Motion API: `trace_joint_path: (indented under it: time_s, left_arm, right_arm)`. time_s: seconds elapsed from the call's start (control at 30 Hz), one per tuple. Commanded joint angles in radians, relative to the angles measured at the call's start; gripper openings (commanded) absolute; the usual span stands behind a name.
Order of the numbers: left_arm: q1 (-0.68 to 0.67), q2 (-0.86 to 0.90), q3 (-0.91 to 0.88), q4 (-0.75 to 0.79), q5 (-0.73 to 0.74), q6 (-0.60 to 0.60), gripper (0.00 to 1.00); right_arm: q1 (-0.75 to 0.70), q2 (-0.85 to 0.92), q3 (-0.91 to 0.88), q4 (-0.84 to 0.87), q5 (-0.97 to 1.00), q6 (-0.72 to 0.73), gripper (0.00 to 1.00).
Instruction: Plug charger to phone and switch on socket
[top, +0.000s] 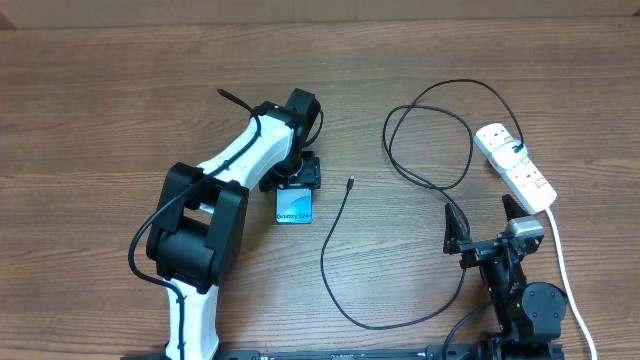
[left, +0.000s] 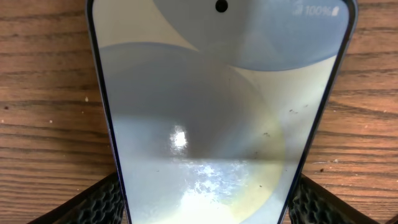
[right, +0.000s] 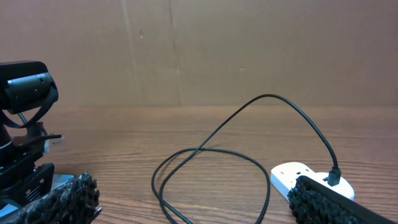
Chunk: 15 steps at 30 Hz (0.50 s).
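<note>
While the left tool (top: 292, 185) clasps the phone (top: 295, 209) by its two long edges, the tip of the charger (top: 335, 222) lies near the phone's right side, open worktop (top: 100, 120) between. Well right of the phone sit the socket (top: 515, 165) and the right tool (top: 480, 212), released wide.

"Galaxy S24+" on the phone (top: 295, 208), "100%" (faint) at its screen corner
</note>
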Motion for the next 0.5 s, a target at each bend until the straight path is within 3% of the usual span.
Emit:
trace_joint_path:
  time_s: [0.0, 0.47]
  left_arm:
    - [0.005, 0.014, -0.001, -0.012, -0.011, -0.003, 0.75]
    - [0.005, 0.013, 0.099, -0.110, -0.011, -0.004, 0.75]
  right_arm:
    - [0.006, -0.010, -0.010, 0.003, 0.006, 0.003, 1.00]
    - [0.006, -0.010, -0.010, 0.003, 0.006, 0.003, 1.00]
